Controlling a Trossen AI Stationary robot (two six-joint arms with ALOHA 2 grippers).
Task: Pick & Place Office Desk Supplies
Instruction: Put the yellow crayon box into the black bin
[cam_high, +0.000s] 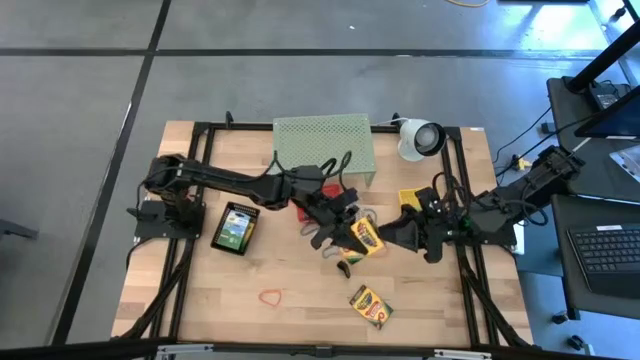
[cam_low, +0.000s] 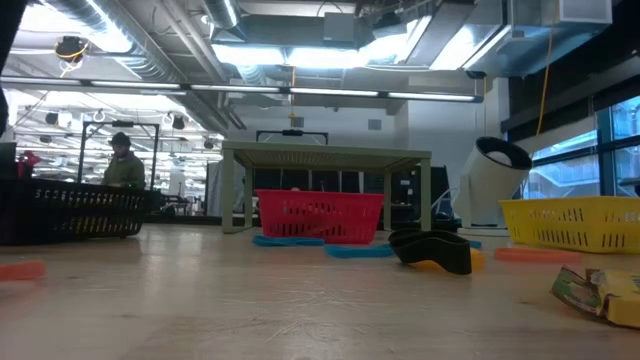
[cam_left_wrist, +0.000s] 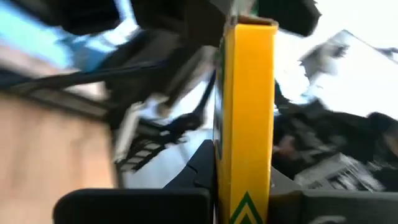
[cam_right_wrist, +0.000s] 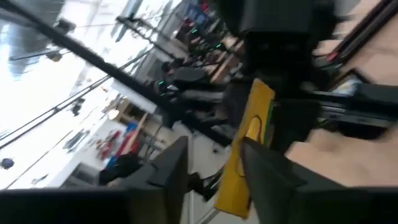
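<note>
Yellow crayon box (cam_high: 366, 236) hangs above the wooden surface (cam_high: 290, 270) at mid-table, between both arms. Left gripper (cam_high: 343, 228) has its fingers clamped on it; right gripper (cam_high: 392, 236), fingers parted, sits just beside it.

A pale green mesh stand (cam_high: 323, 143) sits at the wooden surface's (cam_high: 290, 270) far edge. A white round lamp-like device (cam_high: 420, 138) stands just beside it.
</note>
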